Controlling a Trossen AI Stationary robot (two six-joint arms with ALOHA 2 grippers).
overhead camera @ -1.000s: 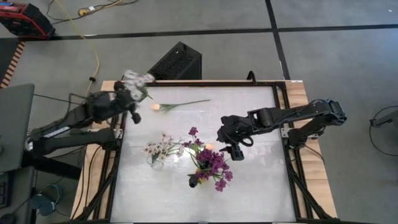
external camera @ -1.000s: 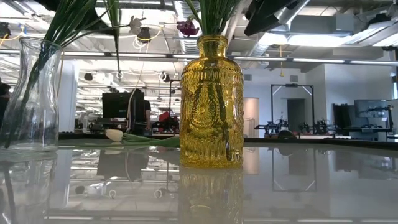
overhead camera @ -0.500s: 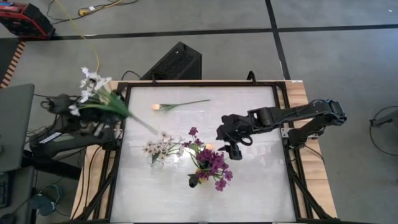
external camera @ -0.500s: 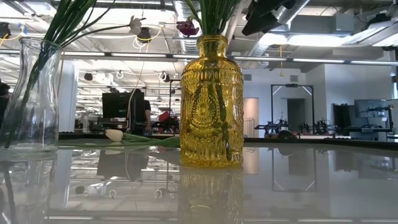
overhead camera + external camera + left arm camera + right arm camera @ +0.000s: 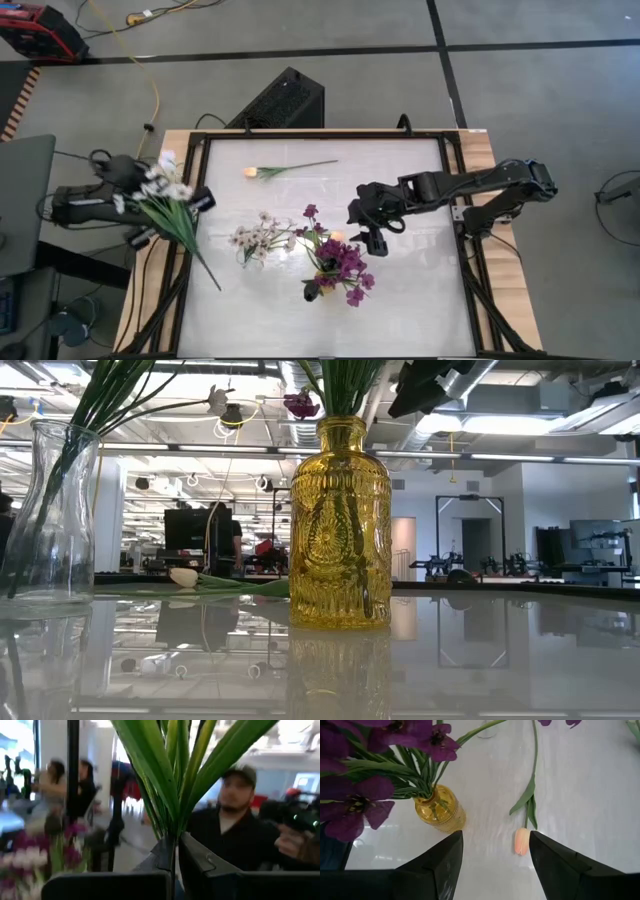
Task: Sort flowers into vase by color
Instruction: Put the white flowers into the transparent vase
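Left gripper was out past the left edge of the table, clenched tight on the stems of a white flower spray. From above, the blossoms sat right by the gripper while the green stem ran down at an angle to the table's left edge. In the left wrist view you could see the long green leaves fanning up from between the fingers, which were pressed together on the stem, with a person in a cap blurred behind them.

Right gripper hung over the middle of the table with its fingers spread apart and nothing between them, just beside the purple bunch. Its own camera looked down past both fingers at the yellow glass vase holding the purple flowers.

Other stuff on the table:
- a clear vase with white blossoms, standing just left of the yellow one
- one peach tulip lying flat near the far edge, bud to the left, well apart from both vases

Low view showed the yellow vase front and centre, green stems packed inside, the clear one at the left edge of the shot, and the tulip bud lying on the tabletop behind and between them.
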